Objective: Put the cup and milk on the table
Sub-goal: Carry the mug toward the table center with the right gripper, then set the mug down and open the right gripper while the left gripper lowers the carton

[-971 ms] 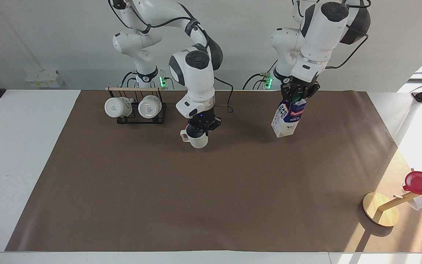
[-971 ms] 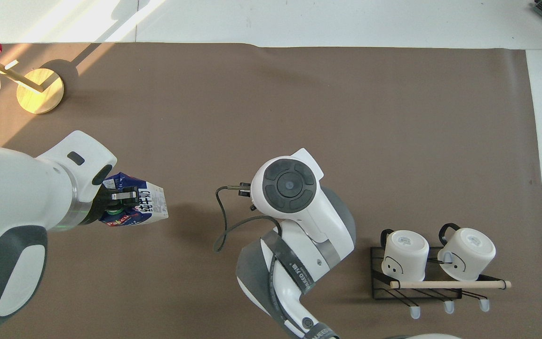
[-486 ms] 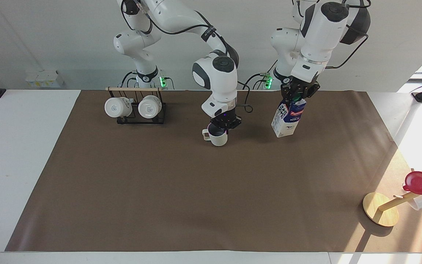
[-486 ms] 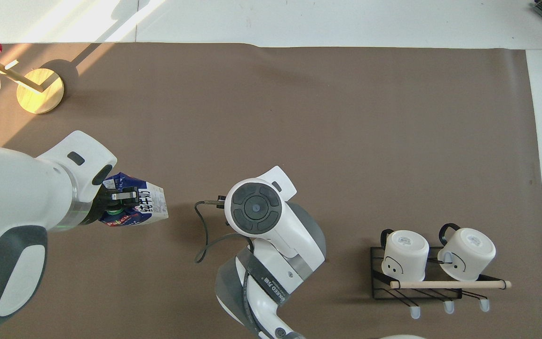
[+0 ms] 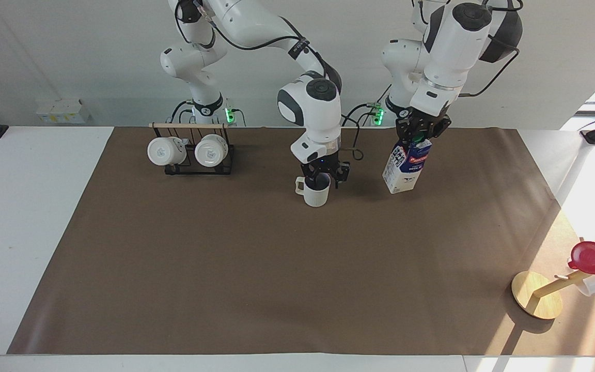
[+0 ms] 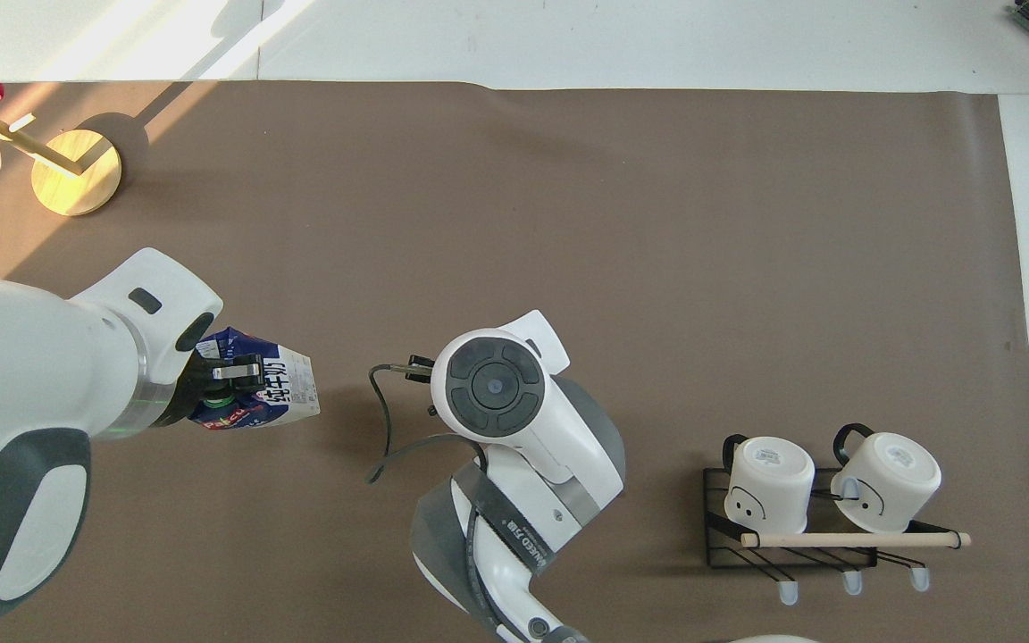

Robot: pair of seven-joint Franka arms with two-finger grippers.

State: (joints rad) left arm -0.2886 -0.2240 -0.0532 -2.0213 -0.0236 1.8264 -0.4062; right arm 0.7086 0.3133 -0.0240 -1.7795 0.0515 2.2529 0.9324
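Since a sec ago the right end effector [image 5: 323, 178] carries the cup [image 5: 316, 192] toward the left arm's end of the bench [image 5: 29, 206], sets it down on the brown mat [image 5: 277, 268] and now spreads its fingers, one either side of the rim (released, by the look of it). Cup sits upright, near the milk [image 5: 406, 170]. Left end effector [image 5: 417, 135] is unmoved, clenched on the carton's top; milk is tilted, whether its base is touching the mat or clear of it, can't tell. Cup half looks done; milk placement is next, I reckon.
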